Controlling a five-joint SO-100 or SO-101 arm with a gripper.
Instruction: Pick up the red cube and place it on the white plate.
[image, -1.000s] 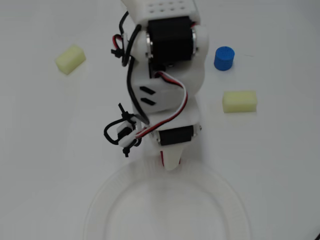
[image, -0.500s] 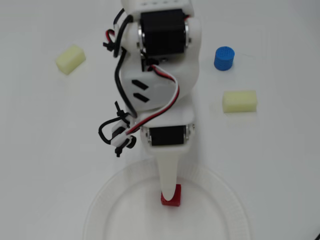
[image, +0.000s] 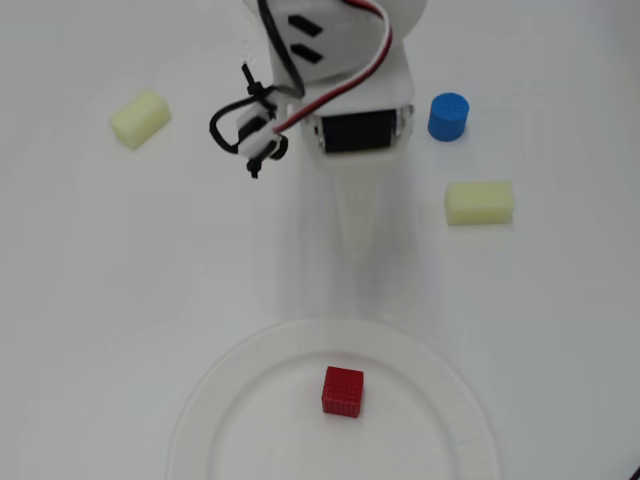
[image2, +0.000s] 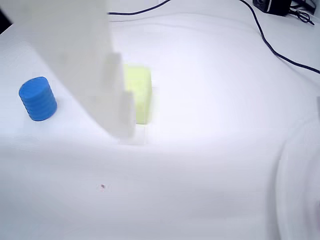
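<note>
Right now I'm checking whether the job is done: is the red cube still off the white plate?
No, the red cube sits on the white plate.

The white plate (image: 455, 400) is cut off by the overhead view's bottom edge. A pale yellow block (image2: 142, 95) is partly hidden behind the blurred end effector (image2: 125, 132) in the wrist view.

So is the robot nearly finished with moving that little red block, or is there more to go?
It looks finished. The red cube already sits on the white plate, in its flat middle, and nothing is touching it. The arm is up among the blue cylinder and the pale yellow blocks, away from the plate. The wrist view shows nothing held, though whether the jaws are open is unclear. Nothing obvious remains.
</note>
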